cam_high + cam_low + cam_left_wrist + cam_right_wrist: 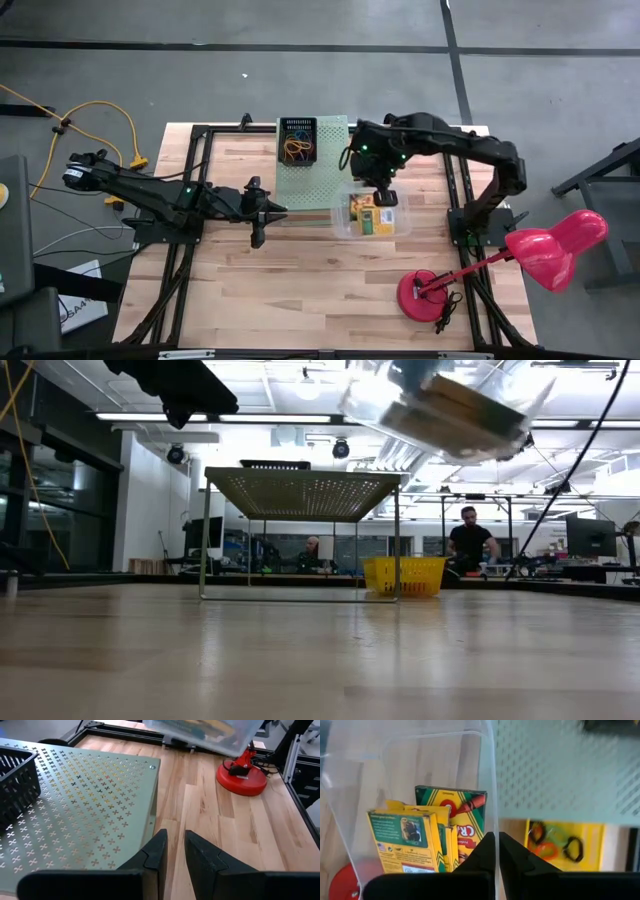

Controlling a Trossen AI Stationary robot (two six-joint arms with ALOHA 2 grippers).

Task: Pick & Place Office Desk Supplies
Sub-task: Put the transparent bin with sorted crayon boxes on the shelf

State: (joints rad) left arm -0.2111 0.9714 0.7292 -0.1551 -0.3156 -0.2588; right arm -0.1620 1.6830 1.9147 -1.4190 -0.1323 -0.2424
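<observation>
A clear plastic container point(372, 215) holds at least three yellow-and-green crayon boxes point(405, 837) point(457, 812). My right gripper point(496, 840) is shut on its wall, right of the pale-green perforated platform point(320, 175). In the low view the container point(440, 405) hangs tilted, high above the table. Elastic bands lie in a black basket point(297, 140) on top of the platform. More bands lie in a yellow basket point(560, 845) below the platform. My left gripper point(275, 210) waits at the platform's left near corner, open by a narrow gap point(175, 850). My right gripper pinches the clear container's side wall at its rim point(489, 795), one finger inside and one outside. The fingers come from above, pointing down. The container is lifted clear of the table and tilted, with the crayon boxes inside it.
A pink desk lamp stands on its red base point(425, 293) at the table's right near corner, with its head point(555, 248) out past the edge. The platform point(300, 490) stands on thin legs. Bare wood lies along the near side. People show in the room behind.
</observation>
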